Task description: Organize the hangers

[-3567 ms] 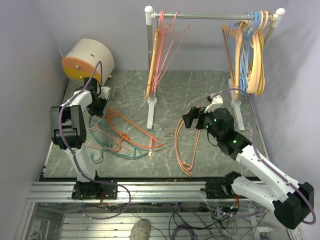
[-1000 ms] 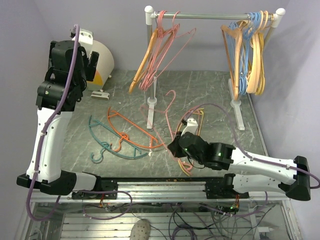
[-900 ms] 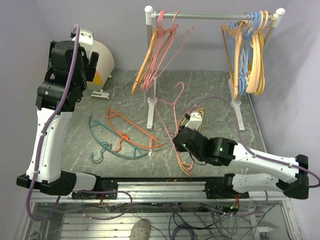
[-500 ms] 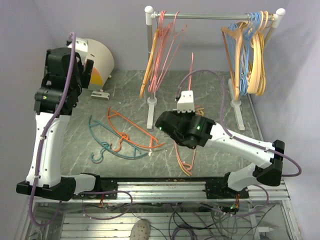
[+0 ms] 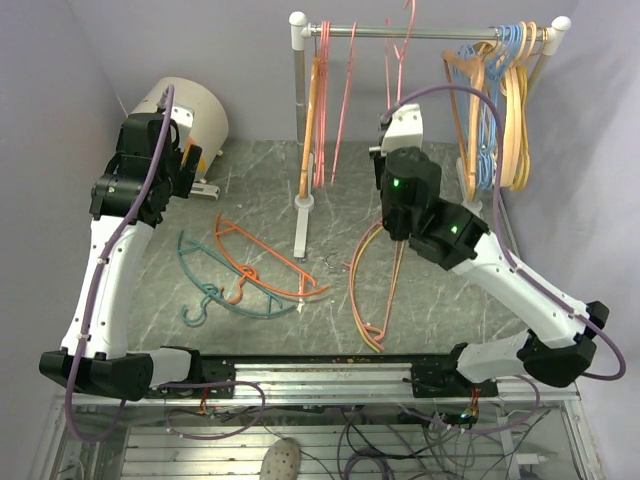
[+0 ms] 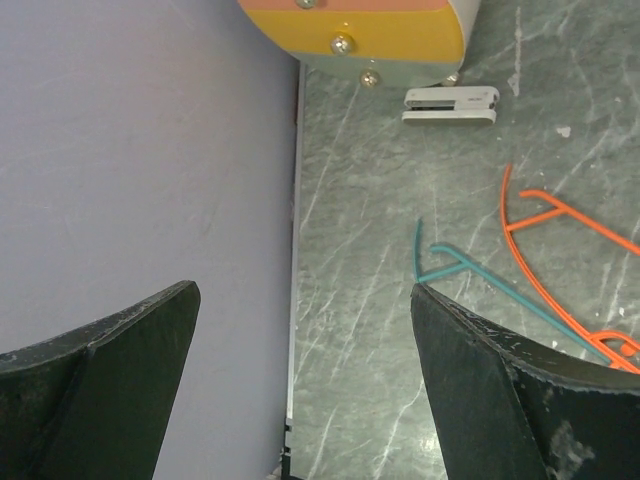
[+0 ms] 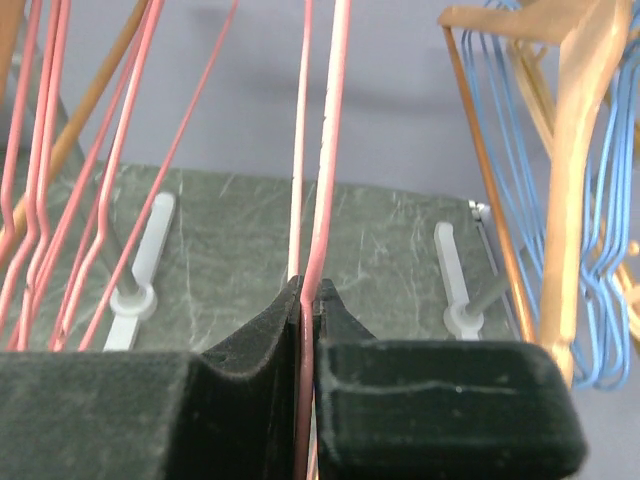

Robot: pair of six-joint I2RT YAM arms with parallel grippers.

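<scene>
Lifting a pink hanger to the rail at top centre: the right gripper, jaws pinched on its wire, has risen from mid-table within the last second. The hook now stands above the bar and looks not yet seated. The left gripper hangs wide open and empty at upper left; the orange hanger, teal hanger and yellow hanger lie on the table, unhung.

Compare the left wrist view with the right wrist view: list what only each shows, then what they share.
Only the left wrist view: the open left end effector, a teal hanger and an orange hanger lying on the table, and a yellow-and-pink drum. Only the right wrist view: the right end effector shut on a pink hanger, other pink hangers, light-blue hangers and a pale tan hanger. Both: the grey-green table and the purple wall.
</scene>
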